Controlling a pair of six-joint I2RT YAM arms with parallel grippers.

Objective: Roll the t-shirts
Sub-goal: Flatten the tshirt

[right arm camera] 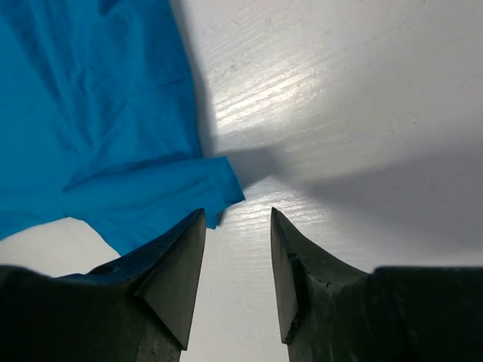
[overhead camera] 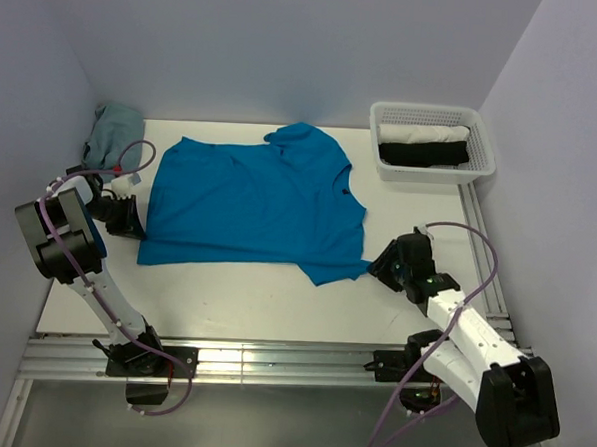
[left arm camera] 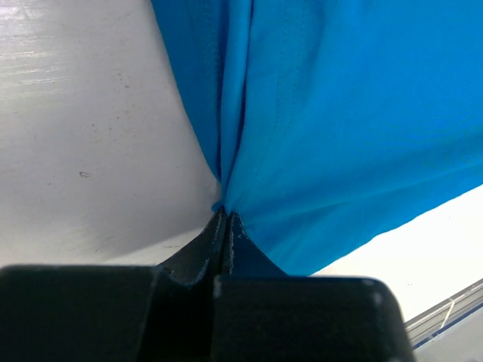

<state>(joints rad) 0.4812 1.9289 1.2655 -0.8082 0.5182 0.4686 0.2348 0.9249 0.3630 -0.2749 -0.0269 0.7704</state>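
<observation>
— Where's the t-shirt point(overhead camera: 249, 206)?
— Spread mid-frame on the surface point(overhead camera: 274, 307), long axis left to right. My left pincer point(left arm camera: 225, 220) is clamped on its left edge. My right pincer point(right arm camera: 238, 215) gapes empty, the shirt's corner just upper left of it.
— Overhead view?
— Hides both grips; wrists show them.

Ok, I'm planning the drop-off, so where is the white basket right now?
In the top view, the white basket sits at the far right corner of the table, beyond and right of the blue t-shirt.
</observation>
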